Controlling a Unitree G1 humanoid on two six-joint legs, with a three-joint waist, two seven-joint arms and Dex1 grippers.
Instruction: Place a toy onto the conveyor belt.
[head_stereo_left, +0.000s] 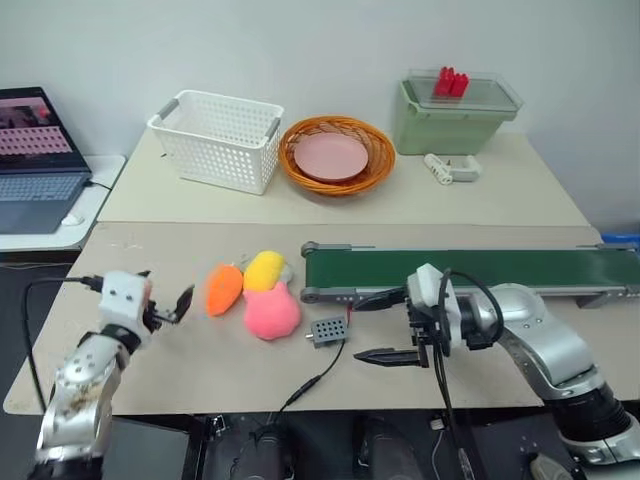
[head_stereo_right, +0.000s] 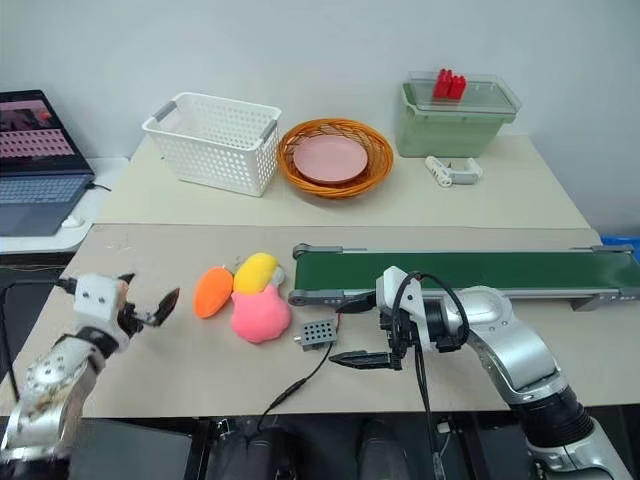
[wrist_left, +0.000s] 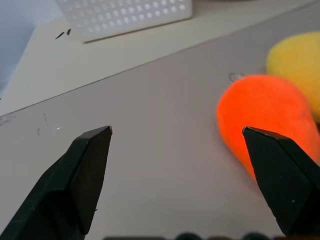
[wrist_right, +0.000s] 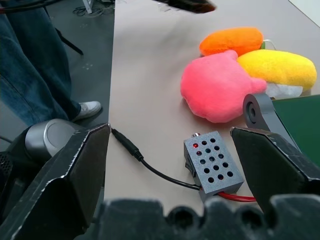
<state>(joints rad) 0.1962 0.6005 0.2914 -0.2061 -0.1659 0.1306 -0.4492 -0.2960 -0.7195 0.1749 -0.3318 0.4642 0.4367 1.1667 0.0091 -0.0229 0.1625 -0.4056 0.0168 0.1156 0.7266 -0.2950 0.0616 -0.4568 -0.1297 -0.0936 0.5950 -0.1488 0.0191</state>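
The toy (head_stereo_left: 224, 288), a small orange plush, lies on the table left of centre, touching a yellow plush (head_stereo_left: 264, 270) and a pink plush (head_stereo_left: 271, 312). My left gripper (head_stereo_left: 168, 292) hovers open just left of the toy, pointing at it, nothing between its fingers; in the left wrist view the toy (wrist_left: 265, 115) sits ahead beside one fingertip. The conveyor belt (head_stereo_left: 470, 270), dark green in a grey frame, runs to the right. My right gripper (head_stereo_left: 372, 327) stands open and empty in front of the belt's left end, pointing left toward the plushes (wrist_right: 215, 90).
A grey perforated box (head_stereo_left: 328, 331) with a cable lies between my right gripper and the pink plush. At the back stand a white basket (head_stereo_left: 216, 139), a wicker basket (head_stereo_left: 337, 155) holding a pink plate, and a green bin (head_stereo_left: 455, 115). A laptop (head_stereo_left: 38, 160) sits far left. A person's legs (wrist_right: 30, 65) stand beside the table.
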